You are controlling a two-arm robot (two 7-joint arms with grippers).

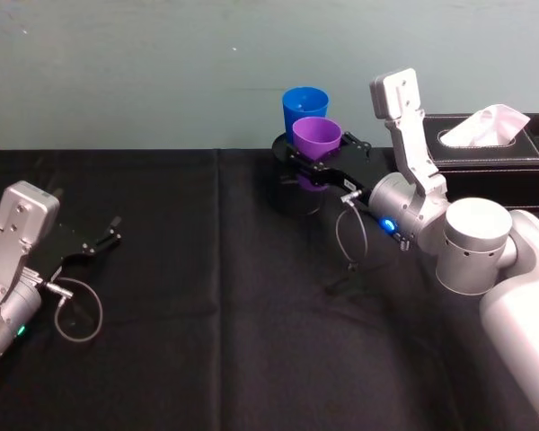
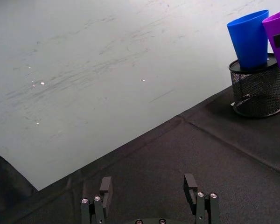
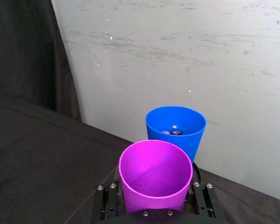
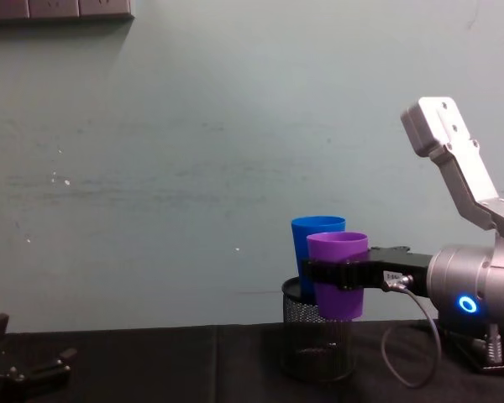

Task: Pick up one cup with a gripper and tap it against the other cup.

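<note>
At the worktop's (image 1: 207,269) far edge, the right pincer (image 4: 336,273) grips the raised purple tumbler (image 1: 316,136), just beside the blue tumbler (image 1: 304,103) standing on a black mesh holder (image 2: 256,88). A gentle sideways nudge should tap it without toppling it. A tissue box (image 1: 494,144) sits at the far right; the left pincer (image 2: 148,184) rests open and empty near the left edge.

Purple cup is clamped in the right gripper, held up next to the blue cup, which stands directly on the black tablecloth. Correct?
Not quite. The blue cup stands on the black mesh holder, not on the tablecloth; the left wrist view shows it. The rest holds: the purple cup is clamped in the right gripper, held up next to it.
</note>
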